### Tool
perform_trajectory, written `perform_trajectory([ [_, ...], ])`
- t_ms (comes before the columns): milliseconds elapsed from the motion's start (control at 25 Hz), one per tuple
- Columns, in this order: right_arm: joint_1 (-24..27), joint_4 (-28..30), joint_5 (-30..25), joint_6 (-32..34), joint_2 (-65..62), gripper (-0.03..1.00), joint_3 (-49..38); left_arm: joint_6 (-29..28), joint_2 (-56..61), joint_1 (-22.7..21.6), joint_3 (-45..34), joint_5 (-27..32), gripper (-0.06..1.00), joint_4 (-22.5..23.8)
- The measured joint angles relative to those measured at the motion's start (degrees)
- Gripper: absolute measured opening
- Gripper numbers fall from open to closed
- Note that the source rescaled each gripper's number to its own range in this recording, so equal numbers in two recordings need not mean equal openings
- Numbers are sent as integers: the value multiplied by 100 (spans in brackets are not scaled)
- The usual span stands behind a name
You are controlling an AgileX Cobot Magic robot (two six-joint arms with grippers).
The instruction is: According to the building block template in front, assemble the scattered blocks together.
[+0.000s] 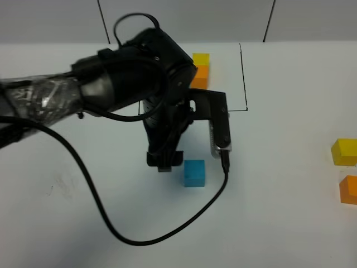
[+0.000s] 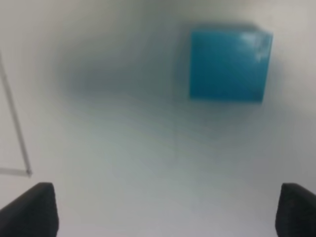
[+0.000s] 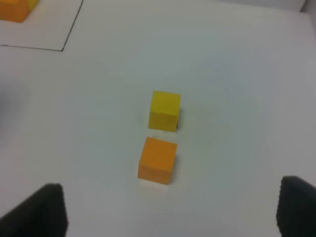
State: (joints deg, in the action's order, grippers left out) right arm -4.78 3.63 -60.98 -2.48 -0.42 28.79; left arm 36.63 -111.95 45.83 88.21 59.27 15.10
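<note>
The sky-blue loose cube (image 1: 194, 172) lies on the white table just right of my left gripper (image 1: 165, 163). In the left wrist view the blue cube (image 2: 229, 64) sits ahead of the open, empty left gripper (image 2: 163, 212), apart from both fingertips (image 2: 29, 210). The loose yellow cube (image 1: 344, 151) and orange cube (image 1: 348, 188) lie at the far right edge. In the right wrist view the yellow cube (image 3: 164, 109) and orange cube (image 3: 157, 159) lie close together ahead of the open right gripper (image 3: 165, 210). The template shows its yellow (image 1: 201, 58) and orange (image 1: 199, 75) cubes; its blue cube is hidden by my arm.
The template's thin black frame line (image 1: 244, 78) runs right of the left arm; it also shows in the right wrist view (image 3: 71, 27) and the left wrist view (image 2: 15, 113). A black cable (image 1: 111, 223) loops from the left arm over the table's front.
</note>
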Motion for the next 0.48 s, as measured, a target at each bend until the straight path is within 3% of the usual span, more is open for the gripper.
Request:
perform_trajectory([
  [120,0,0,0,0,0,73,0,-384,560,-129,0,782,90,466],
  [200,0,0,0,0,0,73,0,-690,920,-355,0,896,85,506],
  [320,0,0,0,0,0,73,0,-956,1520,-817,-9,907,81,267],
  [480,0,0,0,0,0,73,0,-894,2535,-1483,-294,907,79,-142],
])
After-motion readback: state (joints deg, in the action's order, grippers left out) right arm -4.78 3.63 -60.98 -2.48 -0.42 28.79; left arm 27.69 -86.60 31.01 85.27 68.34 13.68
